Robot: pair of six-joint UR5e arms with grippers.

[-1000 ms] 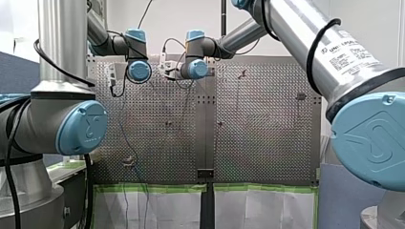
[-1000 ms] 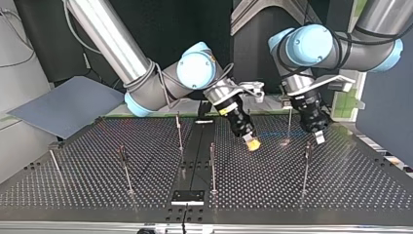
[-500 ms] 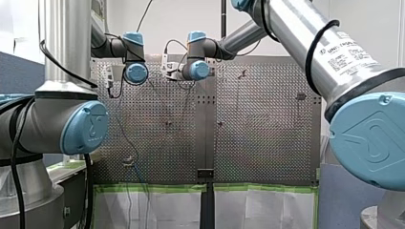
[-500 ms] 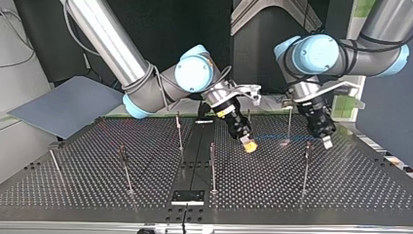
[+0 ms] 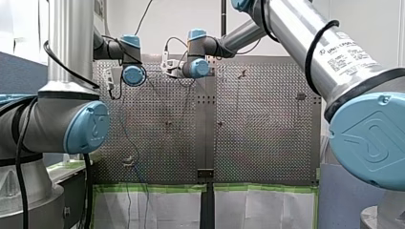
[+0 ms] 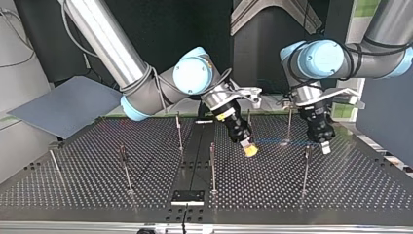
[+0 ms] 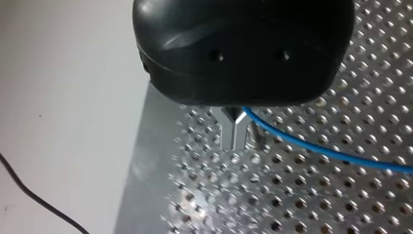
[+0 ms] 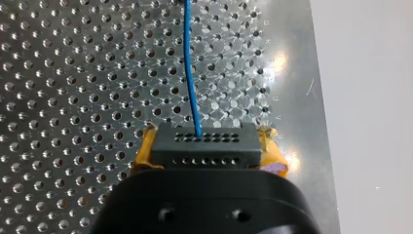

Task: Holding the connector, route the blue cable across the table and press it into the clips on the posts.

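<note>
Right wrist view: you've got the right end effector (image 8: 208,146) clamped on the black connector (image 8: 204,141), w/ the yellow pads (image 8: 144,153) squeezing it from both sides. From the connector's front face the blue cable (image 8: 191,68) runs straight ahead over the perforated table (image 8: 73,73), not far from the plate's edge.

Left wrist view: the left end effector (image 7: 234,136) is narrow, its metal fingers (image 7: 227,134) almost touching. The blue cable comes out from btwn them near their roots & trails off to one side across the table. The tips hang close over the plate; you can't tell whether they touch it.

Top view: the right arm enters at the view's left, the left arm at its right. Both end effectors point down at the table's far half, well apart from each other. A thin post (image 6: 289,122) stands btwn them, & the blue cable shows as a faint line spanning the gap low over the table. A second post (image 6: 306,165) stands just beside the left end effector, on the camera side. The clips on the post tops are too small to read.
</note>
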